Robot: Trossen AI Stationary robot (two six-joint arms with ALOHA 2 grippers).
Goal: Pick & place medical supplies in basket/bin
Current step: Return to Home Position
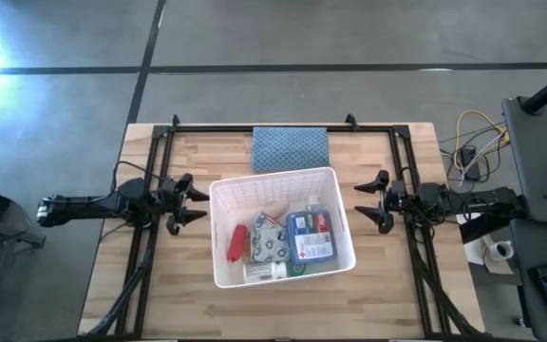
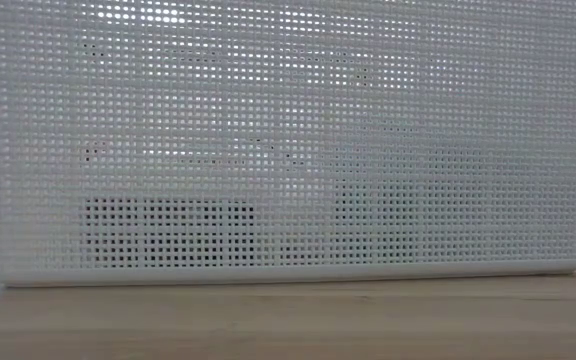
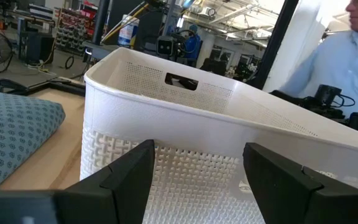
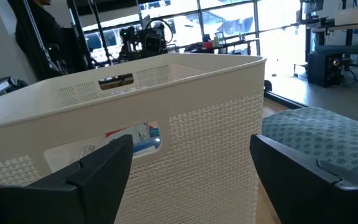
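While the white slotted plastic bin [image 1: 272,180] sat mid-frame on the wooden table [image 1: 387,294] with the red tube [image 1: 236,243] and blue-white flat box [image 1: 310,237] inside, both end effectors were empty: left end effector [image 1: 186,201] left of it, right end effector [image 1: 375,199] right of it, fingers spread wide. Bin looked light but flexy, so I'd grab it at the handle slots [image 3: 181,81].

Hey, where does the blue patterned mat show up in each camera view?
High view: mat at the table's far edge, right behind the white bin.
Low view: not in it; the bin's wall fills the picture.
Left wrist view: mat alongside the bin's corner.
Right wrist view: mat alongside the bin's corner.
Shared landmark: the white bin.
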